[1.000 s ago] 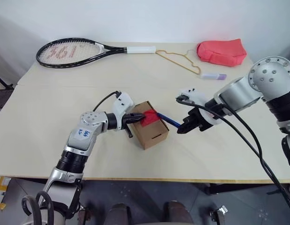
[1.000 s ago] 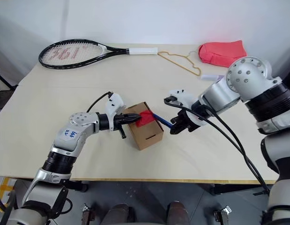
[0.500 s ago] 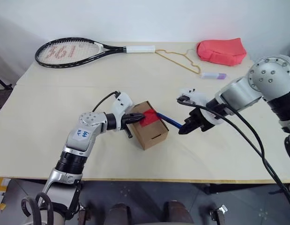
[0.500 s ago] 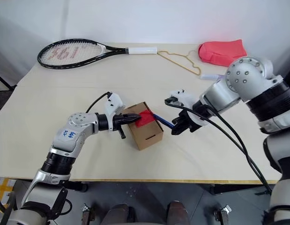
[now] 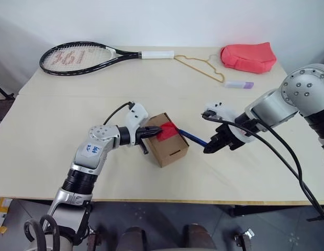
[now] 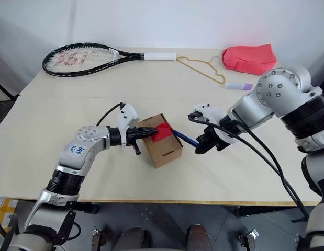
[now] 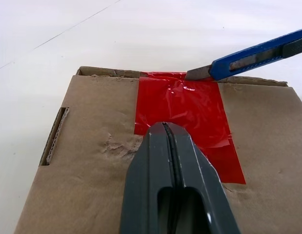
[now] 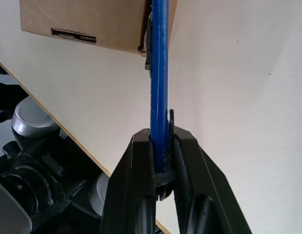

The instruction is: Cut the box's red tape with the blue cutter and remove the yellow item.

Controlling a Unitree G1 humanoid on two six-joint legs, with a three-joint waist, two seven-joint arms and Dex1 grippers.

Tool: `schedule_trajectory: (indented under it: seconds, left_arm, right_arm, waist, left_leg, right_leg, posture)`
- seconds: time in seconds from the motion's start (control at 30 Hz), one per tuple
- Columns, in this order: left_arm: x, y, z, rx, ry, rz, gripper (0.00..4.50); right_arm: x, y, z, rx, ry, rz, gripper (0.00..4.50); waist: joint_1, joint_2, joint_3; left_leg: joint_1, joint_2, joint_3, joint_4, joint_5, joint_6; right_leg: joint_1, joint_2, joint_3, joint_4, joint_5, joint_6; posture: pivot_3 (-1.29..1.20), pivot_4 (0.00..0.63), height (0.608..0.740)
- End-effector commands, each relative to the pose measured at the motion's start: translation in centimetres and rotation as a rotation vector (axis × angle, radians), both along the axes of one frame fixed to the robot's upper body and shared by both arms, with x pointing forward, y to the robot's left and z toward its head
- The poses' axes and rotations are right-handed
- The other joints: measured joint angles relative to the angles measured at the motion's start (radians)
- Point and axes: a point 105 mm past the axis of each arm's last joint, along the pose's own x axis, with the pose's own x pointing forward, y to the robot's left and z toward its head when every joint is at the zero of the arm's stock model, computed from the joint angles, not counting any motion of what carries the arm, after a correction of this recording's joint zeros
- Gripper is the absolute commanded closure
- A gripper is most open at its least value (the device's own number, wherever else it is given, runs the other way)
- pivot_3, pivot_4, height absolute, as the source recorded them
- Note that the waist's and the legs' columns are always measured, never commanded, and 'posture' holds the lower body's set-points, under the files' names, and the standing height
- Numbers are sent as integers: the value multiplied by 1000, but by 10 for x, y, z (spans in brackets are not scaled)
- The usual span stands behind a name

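The brown cardboard box (image 5: 169, 145) stands mid-table with the red tape (image 7: 185, 109) across its top. My left gripper (image 7: 164, 126) is shut, and its tip presses on the box top at the near edge of the tape. My right gripper (image 5: 210, 147) is to the right of the box, shut on the blue cutter (image 5: 192, 137). The cutter's grey blade tip (image 7: 197, 73) touches the far edge of the tape at the box rim. In the right wrist view the cutter (image 8: 159, 58) runs from my fingers to the box (image 8: 92, 22). The yellow item is hidden.
At the back of the table lie a tennis racket (image 5: 80, 55), a thin wire hanger (image 5: 201, 67), a red fabric pouch (image 5: 248, 56) and a white-and-purple tube (image 5: 238, 84). The table's front edge (image 5: 167, 200) runs close below the box.
My right arm, its gripper and the cutter have together shifted slightly to the right. The left gripper and the box have stayed put.
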Motion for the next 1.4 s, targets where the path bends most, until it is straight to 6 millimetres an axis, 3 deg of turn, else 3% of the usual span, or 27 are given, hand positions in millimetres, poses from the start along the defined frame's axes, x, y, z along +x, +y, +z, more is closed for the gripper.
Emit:
schedule_trajectory:
  seconds: [0.03,0.23,0.83,1.03,1.2,1.4]
  left_arm:
    - [-17,23,-79,128,308,90,4500]
    - [-15,26,-79,132,307,96,4500]
    - [-15,28,-78,129,305,104,4500]
    - [-15,24,-74,108,287,94,4500]
    - [-11,17,-46,-9,167,37,4500]
    - [-8,21,23,-160,-221,-89,4500]
  right_arm:
    - [-8,-3,-7,-30,35,23,4368]
    - [-18,-12,-4,-56,66,37,4368]
    - [-22,-25,-5,-78,75,14,4368]
    - [-21,-28,7,-35,22,1,4368]
    - [-18,-30,27,70,-69,-15,4368]
    - [-21,-39,44,165,-135,-33,4368]
  waist:
    - [0,0,0]
    - [2,0,0]
    - [3,0,0]
    - [3,0,0]
    - [3,1,1]
    - [5,1,14]
  left_leg:
    - [0,0,0,0,0,0]
    - [0,0,0,-4,0,0]
    - [0,0,1,-6,0,-1]
    - [0,0,1,-7,0,-1]
    - [-1,0,2,-8,0,-1]
    - [-6,0,9,-8,1,-2]
  right_leg:
    - [0,0,0,0,0,0]
    - [0,0,0,-4,0,0]
    - [0,0,-1,-6,0,0]
    - [0,-1,-1,-7,0,0]
    - [-1,-1,-1,-8,0,0]
    - [-6,0,-6,-6,0,0]
  posture:
    - [0,150,740]
    - [0,150,740]
    - [0,150,740]
    - [0,150,740]
    - [0,150,740]
    - [0,150,740]
